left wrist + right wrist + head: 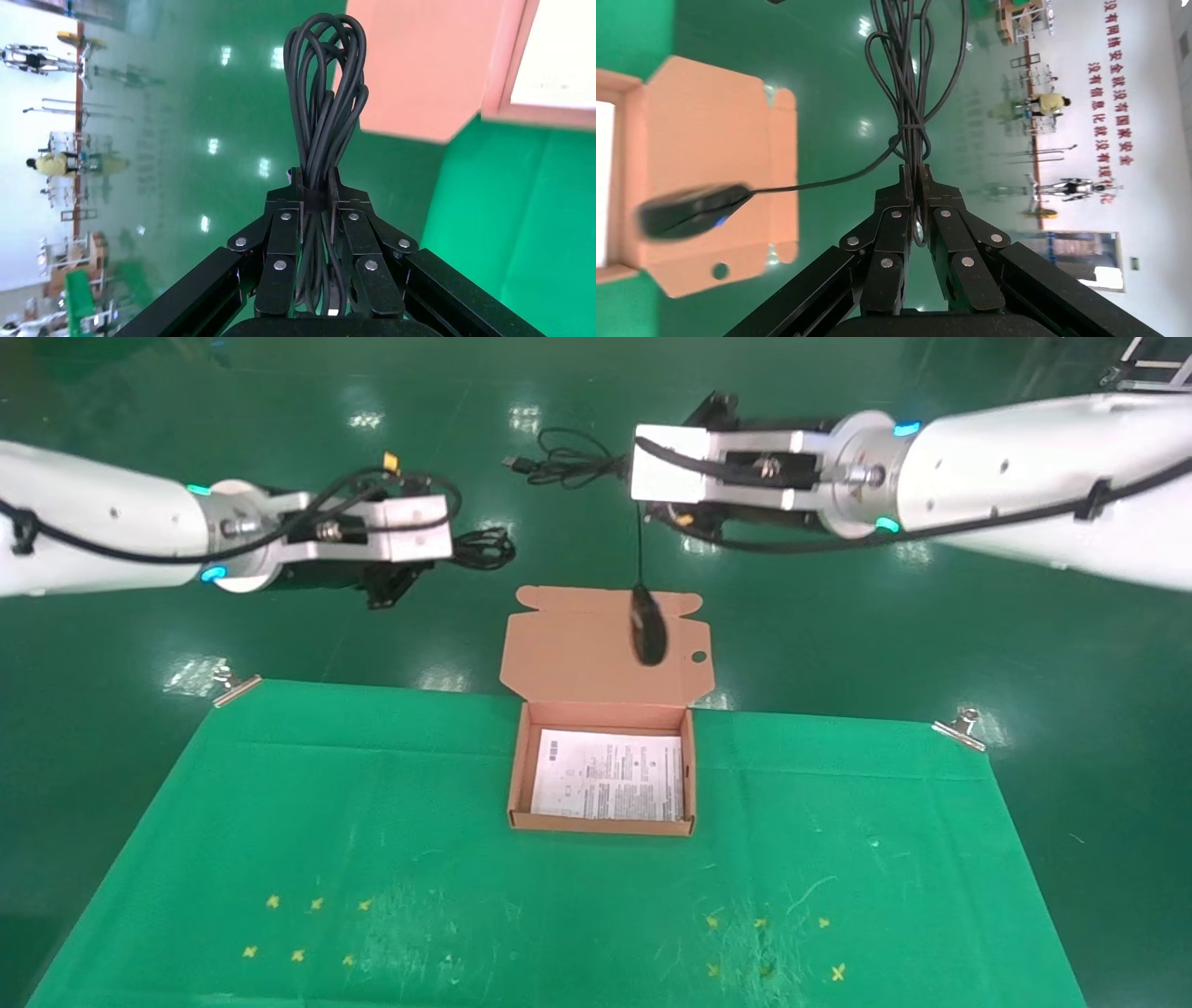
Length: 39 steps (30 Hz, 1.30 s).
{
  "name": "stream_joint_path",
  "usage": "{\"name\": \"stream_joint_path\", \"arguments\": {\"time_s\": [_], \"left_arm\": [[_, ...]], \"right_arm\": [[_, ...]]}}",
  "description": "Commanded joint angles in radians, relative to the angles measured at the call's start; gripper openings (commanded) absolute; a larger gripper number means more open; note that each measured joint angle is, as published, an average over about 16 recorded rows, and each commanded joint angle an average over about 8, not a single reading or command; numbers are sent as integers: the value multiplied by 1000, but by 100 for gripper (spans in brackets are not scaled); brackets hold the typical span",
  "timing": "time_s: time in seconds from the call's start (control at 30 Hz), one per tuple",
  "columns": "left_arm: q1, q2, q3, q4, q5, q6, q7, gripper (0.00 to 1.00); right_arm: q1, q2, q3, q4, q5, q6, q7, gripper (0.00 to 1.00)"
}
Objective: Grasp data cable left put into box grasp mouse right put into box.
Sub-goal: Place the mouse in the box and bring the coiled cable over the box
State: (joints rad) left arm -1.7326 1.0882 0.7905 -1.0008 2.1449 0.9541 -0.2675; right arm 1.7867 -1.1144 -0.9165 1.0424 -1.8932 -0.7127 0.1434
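The data cable [325, 105], a looped black bundle, is clamped in my shut left gripper [318, 184]; in the head view this data cable [482, 548] sticks out of the left gripper [445, 557], held in the air left of and behind the box. My right gripper [914, 175] is shut on the coiled cord [909, 77] of the mouse. The black mouse [649, 626] dangles by that cord from the right gripper [629, 472], hanging in front of the raised flap lid [596, 649]. The box [519, 775] stands open on the table with a white printed sheet [610, 775] inside.
A green cloth [372, 822] covers the table, held by metal clips at the far corners [233, 686] [959, 727]. Small yellow cross marks [307, 929] sit near the front on both sides. Beyond the table lies glossy green floor [838, 635].
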Motion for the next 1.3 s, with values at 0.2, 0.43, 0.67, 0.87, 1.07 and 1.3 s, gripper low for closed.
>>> {"name": "stream_joint_path", "arguments": {"time_s": [0.2, 0.43, 0.67, 0.87, 1.07, 1.3], "left_arm": [[36, -37, 27, -52, 94, 31, -71, 0], [51, -72, 39, -102, 161, 89, -151, 0], [58, -80, 41, -135, 183, 105, -185, 0], [61, -82, 41, -145, 189, 108, -195, 0], [62, -82, 41, -149, 191, 109, -198, 0], [63, -83, 41, -151, 192, 110, -199, 0]], "right_arm": [[-52, -19, -15, -4, -6, 8, 26, 0], [-89, -81, -29, -70, 10, 26, 14, 0], [-133, -132, -33, -142, 49, 42, -6, 0], [-178, -156, -44, -239, 45, 59, 8, 0], [-211, -195, -50, -356, 46, 86, 21, 0], [-224, -227, -51, -425, 66, 110, -5, 81]]}}
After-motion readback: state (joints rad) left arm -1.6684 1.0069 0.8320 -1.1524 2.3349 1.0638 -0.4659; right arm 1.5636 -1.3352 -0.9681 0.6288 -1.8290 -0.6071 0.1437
